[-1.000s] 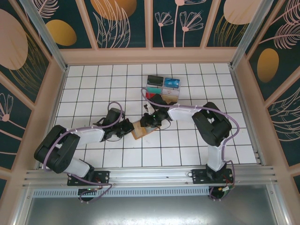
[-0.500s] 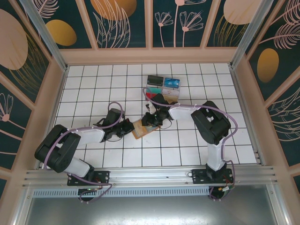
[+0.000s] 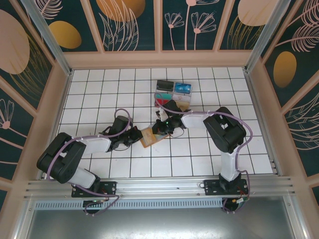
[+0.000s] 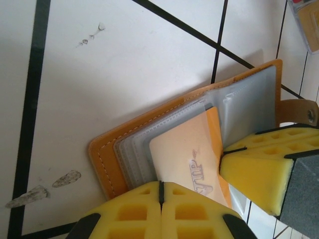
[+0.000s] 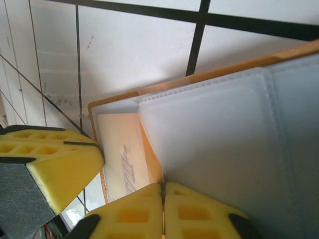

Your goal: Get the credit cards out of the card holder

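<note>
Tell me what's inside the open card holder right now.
A pale orange VIP card lies among the card holder's grey plastic sleeves. The left gripper covers its near end; cards in other sleeves cannot be made out.

- We take this for a robotics lab test cell; a left arm point(image 3: 94, 143) and a right arm point(image 3: 227, 132) are bolted to an aluminium rail point(image 3: 159, 187) at the near edge;
- the white gridded worktop point(image 3: 99, 89) is boxed in by framed, flower-printed panel walls point(image 3: 132, 25).
</note>
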